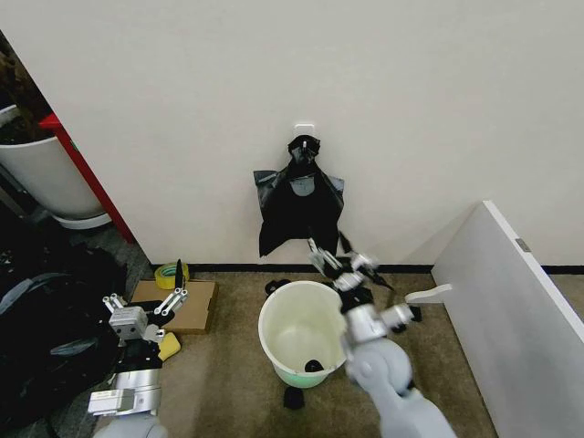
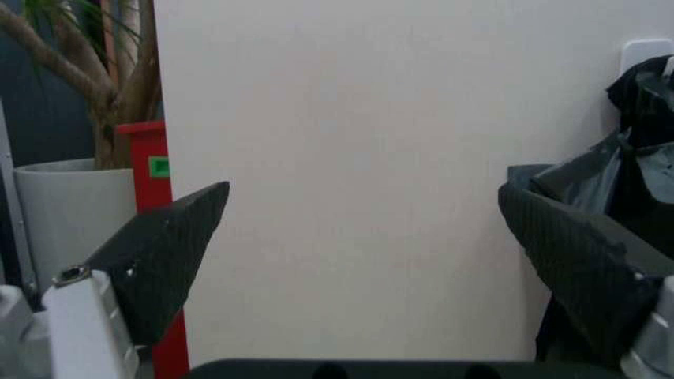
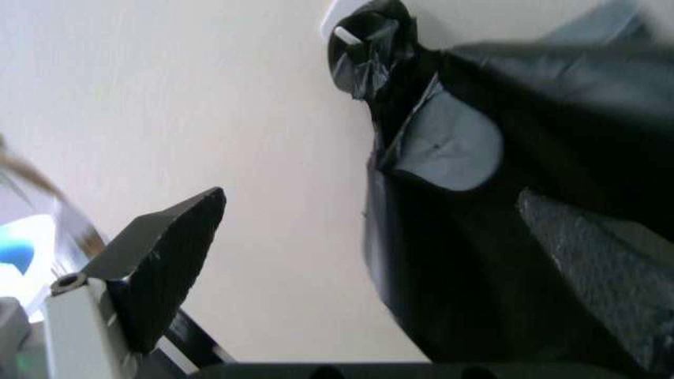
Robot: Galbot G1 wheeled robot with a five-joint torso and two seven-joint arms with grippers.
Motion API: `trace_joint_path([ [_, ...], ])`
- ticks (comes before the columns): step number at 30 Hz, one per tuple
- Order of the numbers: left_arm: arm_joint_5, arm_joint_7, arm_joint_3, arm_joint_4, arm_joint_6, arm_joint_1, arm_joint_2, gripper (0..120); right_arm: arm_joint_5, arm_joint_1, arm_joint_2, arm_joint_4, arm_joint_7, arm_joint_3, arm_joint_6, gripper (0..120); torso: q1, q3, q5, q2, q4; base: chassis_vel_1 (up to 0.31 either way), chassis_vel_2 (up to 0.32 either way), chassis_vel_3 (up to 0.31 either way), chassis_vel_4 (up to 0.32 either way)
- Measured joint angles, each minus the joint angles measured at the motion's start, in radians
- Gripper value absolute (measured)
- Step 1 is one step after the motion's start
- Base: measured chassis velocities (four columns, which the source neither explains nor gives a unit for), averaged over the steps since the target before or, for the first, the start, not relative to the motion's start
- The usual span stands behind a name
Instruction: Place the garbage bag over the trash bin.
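Glossy black garbage bag hangs crumpled, knotted on top.

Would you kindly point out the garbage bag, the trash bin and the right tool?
garbage bag (image 1: 299, 217): head view, middle of hanging plastic.
trash bin (image 1: 271, 321): head view, left rim.
right tool (image 1: 339, 262): head view, between fingertips.
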Motion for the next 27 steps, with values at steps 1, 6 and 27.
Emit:
trace_joint_path([
  [1, -0.001, -0.001, -0.001, 0.000, 0.000, 0.001, 0.000, 100, 0.022, 0.016, 0.011, -0.016, -0.001, -0.003, 0.001, 100, 0.000, 0.000, -0.0001, 0.000, 0.0000, 0.000, 0.000, 0.000, 0.000],
  [6, -0.003, -0.014, -0.007, 0.000, 0.000, 0.004, -0.001, 100, 0.130, 0.130, 0.088, -0.129, 0.030, -0.015, 0.000, 100, 0.000, 0.000, -0.0002, 0.000, -0.0001, 0.000, 0.000, 0.000, 0.000],
  [27, 0.000, -0.028, -0.007, 0.004, -0.005, 0.008, 0.000, 100, 0.130, 0.277, 0.125, -0.333, -0.066, 0.035, 0.024, 79, 0.000, 0.000, 0.0003, 0.000, -0.0003, 0.000, 0.000, 0.000, 0.000],
])
